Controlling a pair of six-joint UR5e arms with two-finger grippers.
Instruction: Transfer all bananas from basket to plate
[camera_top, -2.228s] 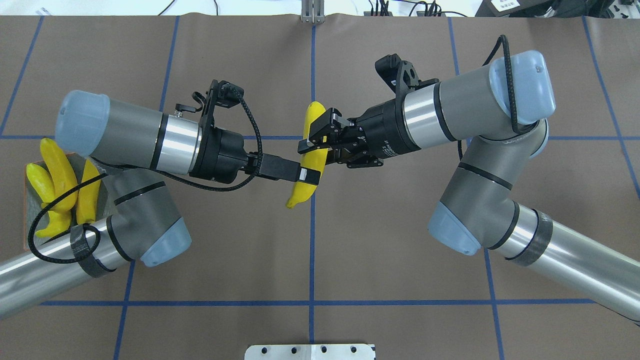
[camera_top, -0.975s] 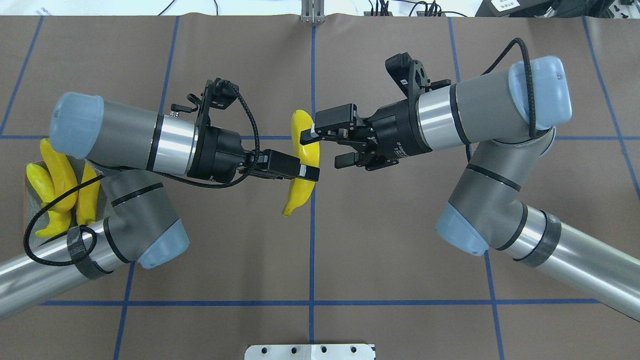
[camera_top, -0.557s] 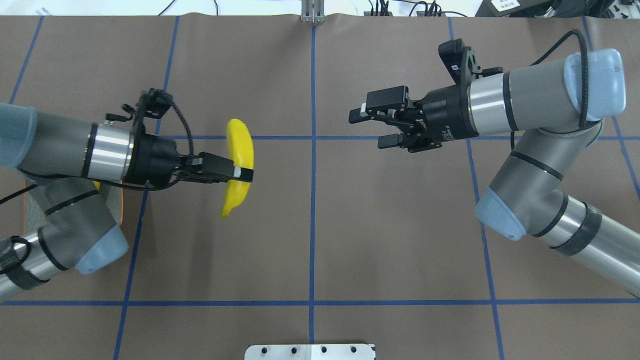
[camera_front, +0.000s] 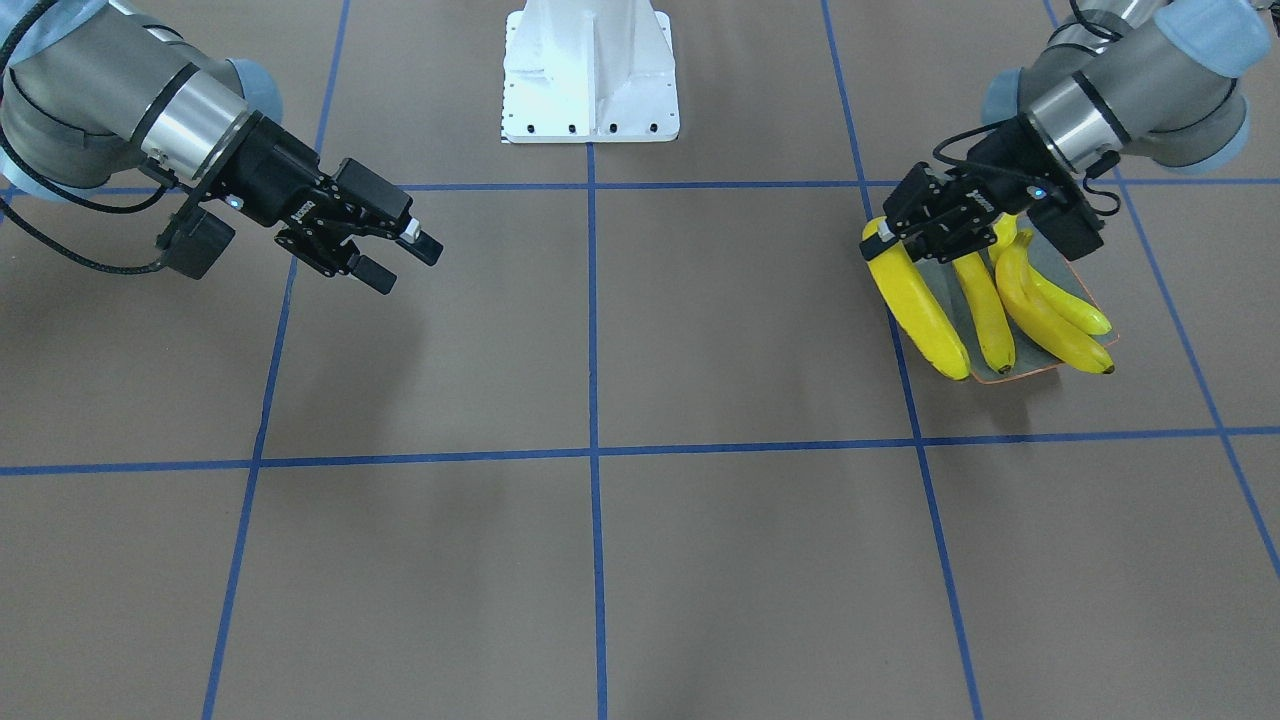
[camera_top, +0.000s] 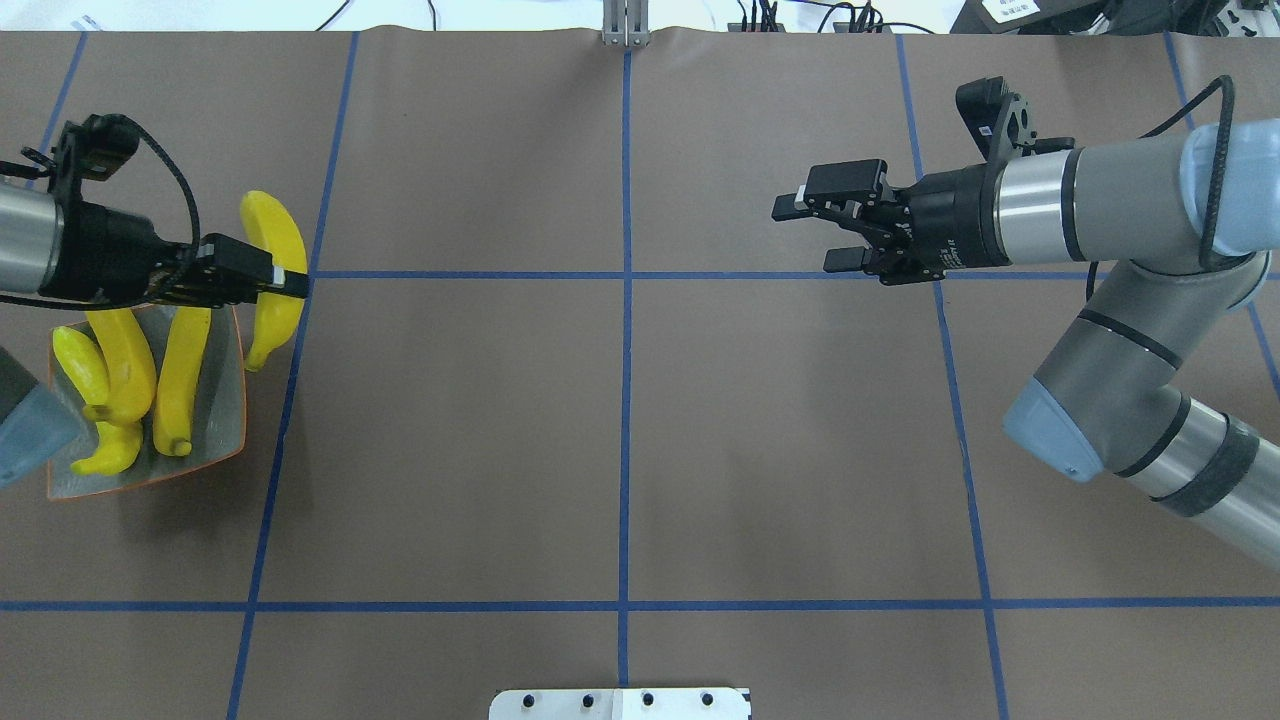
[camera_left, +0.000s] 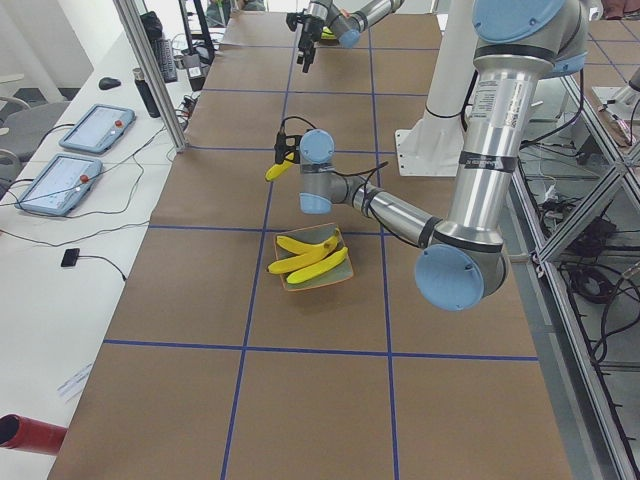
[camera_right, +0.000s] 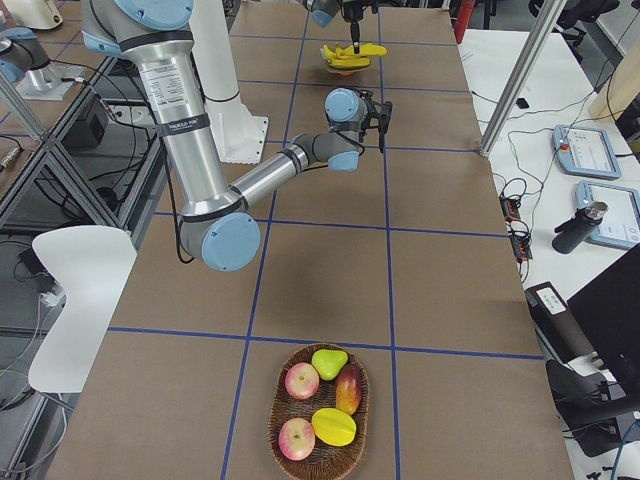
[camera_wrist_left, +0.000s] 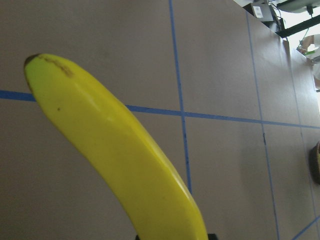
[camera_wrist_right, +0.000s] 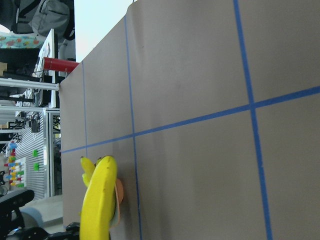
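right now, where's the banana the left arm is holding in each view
Front-facing: held banana on the right, leftmost, beside the plate.
Overhead: banana far left.
Exterior left: banana upper centre.
Exterior right: top centre, too small to separate from the plated bananas.
Left wrist: banana runs from upper left to bottom centre.
Right wrist: banana bottom left.
Shared landmark: the orange-rimmed plate.

Bright, even light from above covered the tabletop (camera_top: 620, 450), leaving only faint, soft-edged shadows, darkest just beside the plate (camera_top: 226, 425) near the tabletop's left edge. The banana (camera_wrist_left: 125, 165) close to the left wrist camera looked slightly blurred. Dark bags showed clearly in the right wrist view's upper-left corner.
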